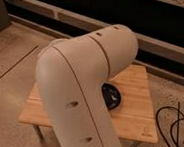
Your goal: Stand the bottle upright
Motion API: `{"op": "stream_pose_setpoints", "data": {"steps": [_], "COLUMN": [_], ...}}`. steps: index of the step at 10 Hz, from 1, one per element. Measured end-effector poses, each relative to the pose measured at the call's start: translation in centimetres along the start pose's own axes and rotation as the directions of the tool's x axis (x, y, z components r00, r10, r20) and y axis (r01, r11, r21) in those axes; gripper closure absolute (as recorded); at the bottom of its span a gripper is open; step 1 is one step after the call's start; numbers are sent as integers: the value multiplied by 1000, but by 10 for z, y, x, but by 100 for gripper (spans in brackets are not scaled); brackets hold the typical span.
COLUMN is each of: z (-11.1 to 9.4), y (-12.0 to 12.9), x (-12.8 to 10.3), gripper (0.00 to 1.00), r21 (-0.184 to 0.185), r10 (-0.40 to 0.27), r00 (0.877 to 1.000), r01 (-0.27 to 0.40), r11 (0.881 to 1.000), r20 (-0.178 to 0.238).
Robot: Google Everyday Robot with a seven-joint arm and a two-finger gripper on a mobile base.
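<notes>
My beige arm [77,96] fills the middle of the camera view and hides much of a small wooden table [136,113]. No bottle shows; it may lie behind the arm. A dark round part [113,96] sticks out from behind the arm's right edge, on the middle of the table. It looks like a bowl seen from above, mostly hidden by the arm.
The table stands on a speckled floor [11,63]. Black cables [180,124] loop on the floor to its right. A dark wall with pale rails [67,17] runs along the back. A dark object [0,11] stands at the far left.
</notes>
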Motion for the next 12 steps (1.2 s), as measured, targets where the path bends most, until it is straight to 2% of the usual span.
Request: {"op": "stream_pose_setpoints", "data": {"steps": [2, 4, 12], "z": [0, -1, 0], "y": [-1, -2, -4], "x": [2, 3, 20], "gripper": [72, 59, 59], "r21": [-1, 0, -1], "r10": [11, 19, 57], "r00": [1000, 1000, 998], "r01": [-11, -19, -57], "r11": [1000, 1000, 998], "r20": [2, 4, -7]}}
